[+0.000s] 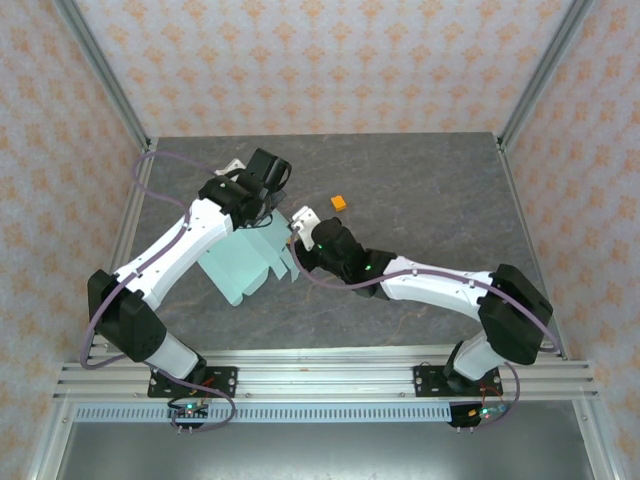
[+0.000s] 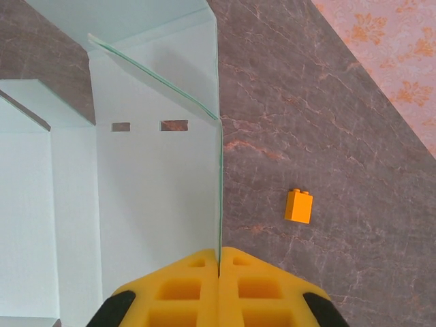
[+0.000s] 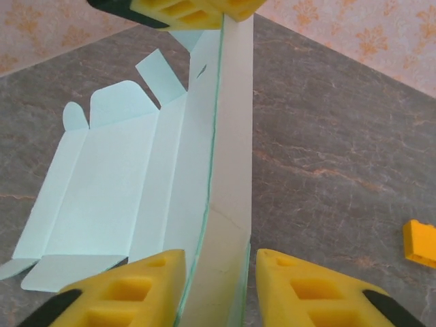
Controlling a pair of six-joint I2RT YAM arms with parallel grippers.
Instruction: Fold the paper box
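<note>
Near table (image 1: 420, 180) centre, the paper box (image 1: 243, 262) hangs above the table, mostly unfolded (first fold only, it appears), left gripper (image 2: 219, 257) pinching its edge, right gripper (image 3: 218, 259) parted astride it.

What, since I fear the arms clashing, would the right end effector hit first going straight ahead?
A flap of the hanging box is between the open jaws of the right end effector; straight on, it would likely slide along that flap into the left end effector pinching its far end.
</note>
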